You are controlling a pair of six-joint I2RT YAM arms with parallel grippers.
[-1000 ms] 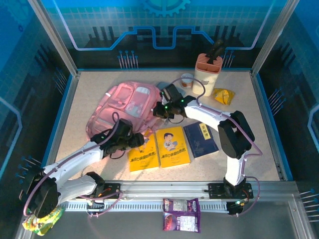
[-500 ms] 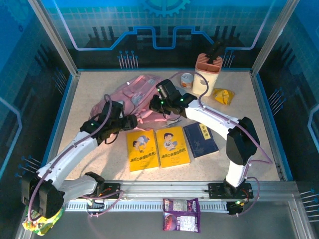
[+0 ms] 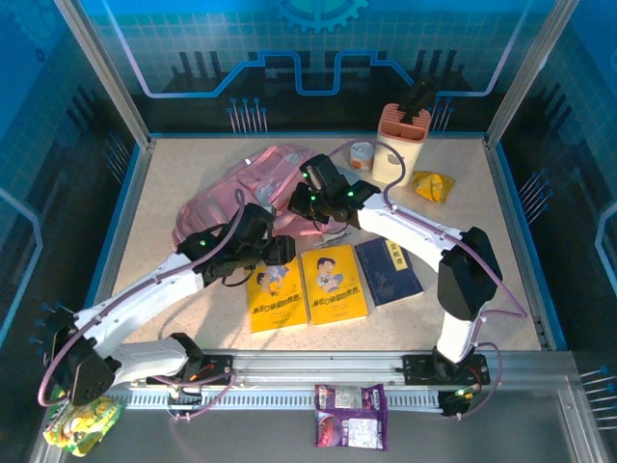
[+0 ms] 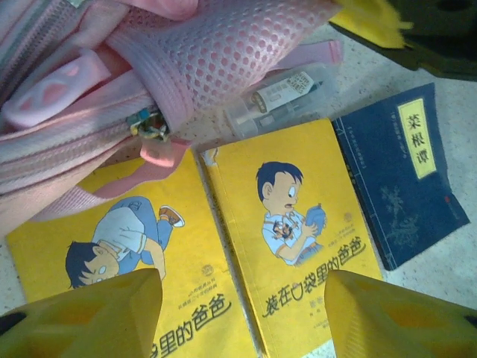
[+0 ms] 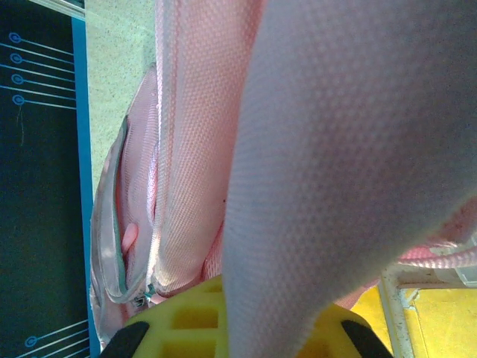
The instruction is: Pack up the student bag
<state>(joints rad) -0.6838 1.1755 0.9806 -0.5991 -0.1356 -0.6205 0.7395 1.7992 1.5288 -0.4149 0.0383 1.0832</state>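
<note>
While the student bag [image 3: 241,188] is lying just behind the yellow books [image 3: 333,282], its edge overlapping them, the right gripper [image 5: 253,321] is clamping the bag's pink fabric. The left gripper [image 4: 242,317], fingers apart, is hovering above those books; the right should be lifting the fabric high, opening the mouth wide.

The blue book [image 4: 395,179] reads 菜根谭; the yellow book [image 4: 298,246] reads 装在口袋里的爸爸.

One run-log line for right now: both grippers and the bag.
left gripper: open above two yellow paperback books | right gripper: shut on soft pink fabric backpack | books: outside backpack
</note>
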